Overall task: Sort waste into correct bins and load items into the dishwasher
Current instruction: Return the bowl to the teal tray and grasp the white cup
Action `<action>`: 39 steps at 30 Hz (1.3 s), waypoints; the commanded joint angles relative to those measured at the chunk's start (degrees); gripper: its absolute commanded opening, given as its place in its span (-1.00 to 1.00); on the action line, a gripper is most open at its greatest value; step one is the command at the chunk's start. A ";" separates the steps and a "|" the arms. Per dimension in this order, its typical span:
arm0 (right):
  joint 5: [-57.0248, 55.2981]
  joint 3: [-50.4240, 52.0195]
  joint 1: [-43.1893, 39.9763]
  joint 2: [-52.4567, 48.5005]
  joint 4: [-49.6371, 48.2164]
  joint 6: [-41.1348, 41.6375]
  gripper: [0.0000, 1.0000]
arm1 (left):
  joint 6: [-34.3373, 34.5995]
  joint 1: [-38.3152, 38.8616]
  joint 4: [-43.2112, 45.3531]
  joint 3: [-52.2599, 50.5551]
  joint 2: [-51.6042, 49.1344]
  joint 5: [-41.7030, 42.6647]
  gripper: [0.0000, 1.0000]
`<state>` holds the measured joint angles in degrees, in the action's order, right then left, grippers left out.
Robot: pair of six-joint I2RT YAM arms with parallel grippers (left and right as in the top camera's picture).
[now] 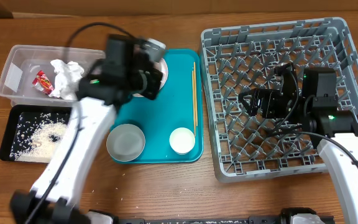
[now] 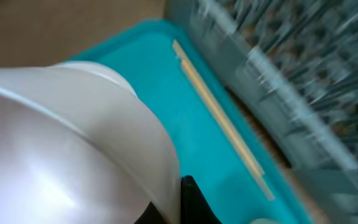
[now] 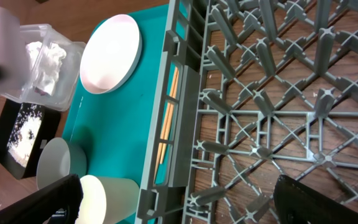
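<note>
While it hangs over teal tray point(image 2: 160, 81), left hand point(image 2: 185, 196) pinches pale plate point(image 2: 61, 143) | right hand point(image 3: 188, 196) spread wide over grey dish rack point(image 3: 278, 93); chopsticks point(image 1: 194, 93) lie on tray

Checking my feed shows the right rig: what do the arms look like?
The left arm and right arm both have white links, black wrist housings with a small green light, and looping black cables. The right fingers are black.

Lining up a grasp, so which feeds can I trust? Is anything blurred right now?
Left wrist: heavily motion-smeared, dish rack streaked, chopsticks soft. Overhead: only the left arm blurs. Right wrist: sharp, bar a smear at the top-left corner.
</note>
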<state>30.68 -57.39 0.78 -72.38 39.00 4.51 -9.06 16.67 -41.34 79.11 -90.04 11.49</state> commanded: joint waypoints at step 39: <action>0.26 -1.33 -0.11 0.09 -0.31 0.11 1.00 | -33.62 4.68 -35.01 18.62 -22.16 10.12 0.01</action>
<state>30.65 -57.39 0.80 -72.38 38.96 4.49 -36.27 19.92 -77.17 100.51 -111.68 20.45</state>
